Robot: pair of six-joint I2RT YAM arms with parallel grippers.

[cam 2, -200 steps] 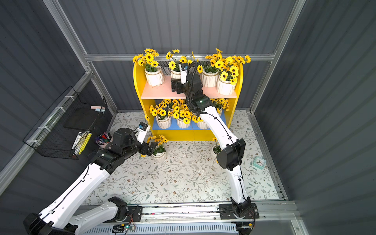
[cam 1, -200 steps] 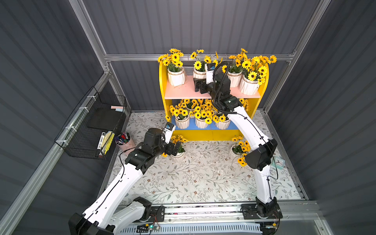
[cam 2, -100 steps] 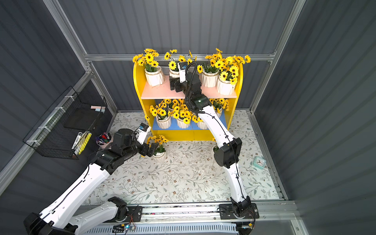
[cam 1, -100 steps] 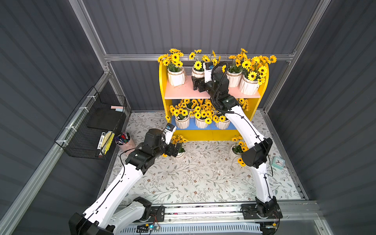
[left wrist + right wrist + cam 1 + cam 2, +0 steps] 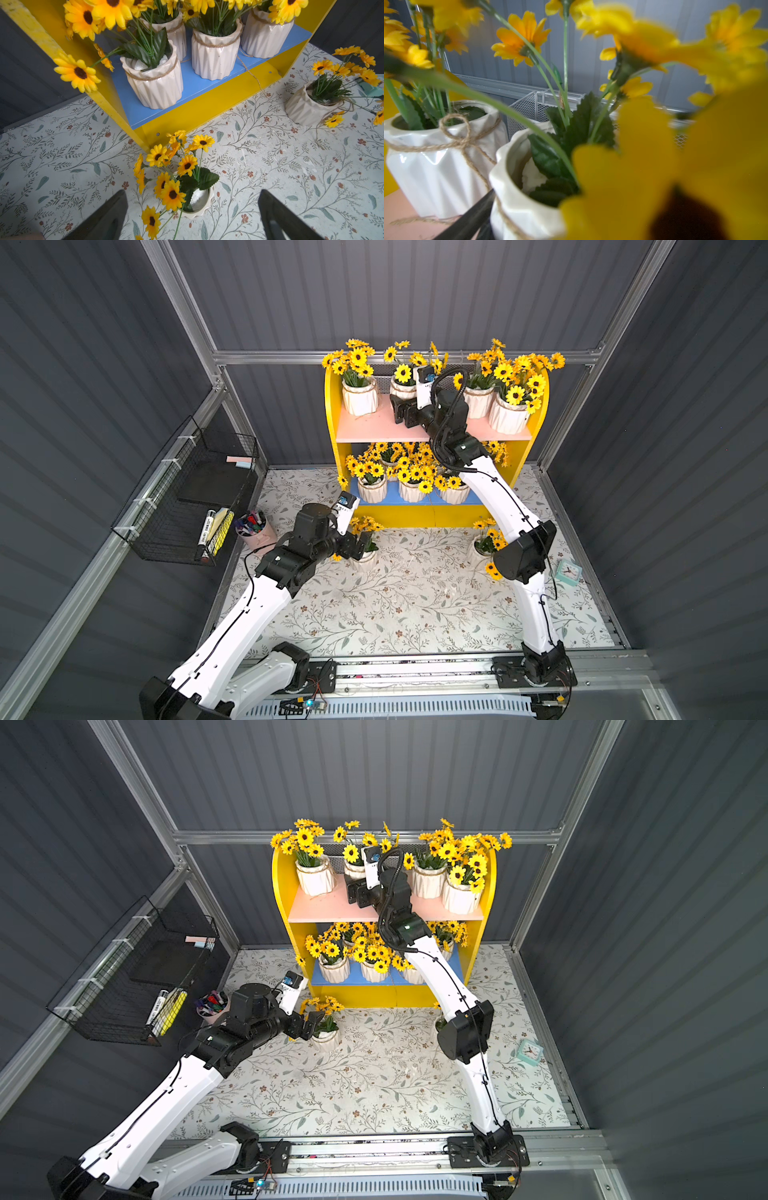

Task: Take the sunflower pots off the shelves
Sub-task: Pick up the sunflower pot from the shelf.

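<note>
The shelves (image 5: 332, 423) hold several sunflower pots on the pink upper board (image 5: 374, 429) and the blue lower board (image 5: 428, 501). My right gripper (image 5: 400, 406) is open on the upper board, straddling the second pot from the left (image 5: 402, 387). In the right wrist view one finger (image 5: 473, 216) lies against that pot (image 5: 517, 207); a blurred flower hides the other. My left gripper (image 5: 361, 541) is open just behind a pot standing on the floral mat (image 5: 365, 558). That pot (image 5: 199, 203) sits ahead of its spread fingers (image 5: 112, 214). Another pot (image 5: 478, 549) stands on the mat behind my right elbow.
A black wire rack (image 5: 187, 497) hangs on the left wall, with a pink cup of markers (image 5: 253, 531) below it. A teal clock (image 5: 568, 572) lies at the mat's right edge. A white mesh basket (image 5: 525, 110) sits behind the upper shelf. The arms' rail (image 5: 415, 672) runs along the front.
My right arm has reached further in over the upper board, bringing its gripper around the second pot from the left. The left arm has stayed where it was.
</note>
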